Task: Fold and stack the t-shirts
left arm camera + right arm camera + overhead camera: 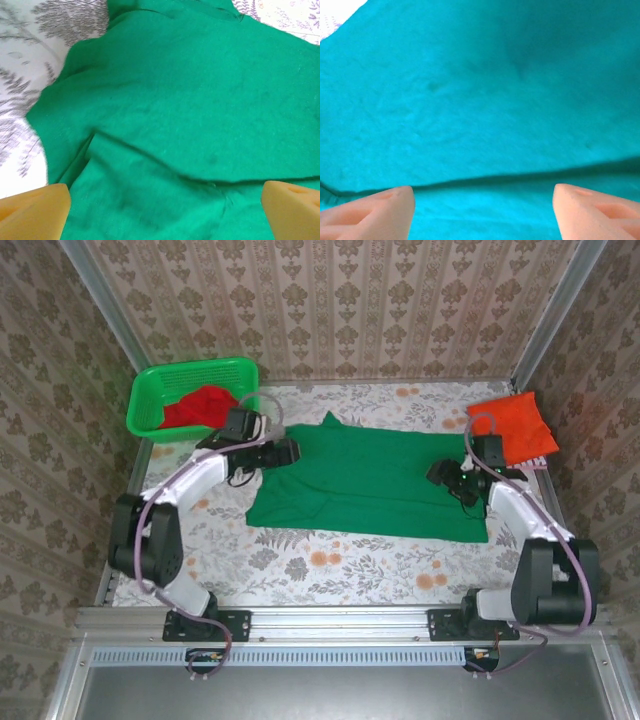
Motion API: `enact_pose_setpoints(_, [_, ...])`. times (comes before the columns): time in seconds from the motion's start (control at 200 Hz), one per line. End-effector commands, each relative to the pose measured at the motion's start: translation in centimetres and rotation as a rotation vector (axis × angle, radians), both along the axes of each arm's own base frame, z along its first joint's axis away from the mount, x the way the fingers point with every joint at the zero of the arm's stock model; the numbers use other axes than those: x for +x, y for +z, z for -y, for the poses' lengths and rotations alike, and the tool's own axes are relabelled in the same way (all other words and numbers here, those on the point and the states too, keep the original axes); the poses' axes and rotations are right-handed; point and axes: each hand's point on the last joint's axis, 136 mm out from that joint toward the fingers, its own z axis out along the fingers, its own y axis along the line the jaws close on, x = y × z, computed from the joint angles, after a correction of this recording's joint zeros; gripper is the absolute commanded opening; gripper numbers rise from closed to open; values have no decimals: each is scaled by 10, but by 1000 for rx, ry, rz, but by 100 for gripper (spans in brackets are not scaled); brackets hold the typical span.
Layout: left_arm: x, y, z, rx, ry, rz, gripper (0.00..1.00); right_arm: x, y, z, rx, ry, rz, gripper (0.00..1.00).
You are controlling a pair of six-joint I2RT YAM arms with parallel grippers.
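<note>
The dark green t-shirt is lying spread flat at the centre of the counter. The left pincer is hovering over its left edge with its jaws standing wide apart, holding nothing. The right pincer is hanging over the shirt's right side, likewise open and empty. The orange-red t-shirt is sitting folded at the upper right. The red t-shirt is lying inside the green basket at the upper left.
</note>
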Motion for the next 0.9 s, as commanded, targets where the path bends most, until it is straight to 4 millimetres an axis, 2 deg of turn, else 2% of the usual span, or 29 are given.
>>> enact_pose_setpoints(0.0, [11, -18, 23, -30, -76, -24, 99, 19, -13, -7, -2, 11, -27, 75])
enact_pose_setpoints(0.085, [14, -39, 30, -19, -75, -63, 99, 25, -29, -5, -15, 7, -72, 75])
enact_pose_setpoints(0.185, [4, -61, 30, -21, -54, -111, 99, 19, -50, 1, -52, 10, -146, 75])
enact_pose_setpoints(0.335, [-32, -86, 19, -26, -16, -182, 99, -6, -71, 10, -96, 13, -242, 75])
enact_pose_setpoints(0.465, [-67, -103, 7, -10, 19, -243, 99, -33, -87, 9, -90, 25, -317, 75])
enact_pose_setpoints(0.61, [-105, -115, -3, 3, 64, -307, 99, -57, -94, 5, -52, 3, -359, 75])
enact_pose_setpoints(0.715, [-119, -107, -10, 4, 91, -312, 99, -66, -88, -1, -25, 11, -350, 75])
enact_pose_setpoints(0.73, [-125, -104, -4, 10, 66, -309, 99, -68, -87, -1, -22, 10, -350, 75])
enact_pose_setpoints(0.765, [-128, -98, -4, 15, 63, -299, 99, -70, -85, -2, -22, 12, -348, 75])
enact_pose_setpoints(0.825, [-121, -82, -3, 9, 52, -247, 99, -69, -79, -1, -26, 14, -326, 75])
enact_pose_setpoints(0.895, [-101, -57, -5, 49, 29, -149, 100, -55, -67, -2, -23, 19, -254, 75])
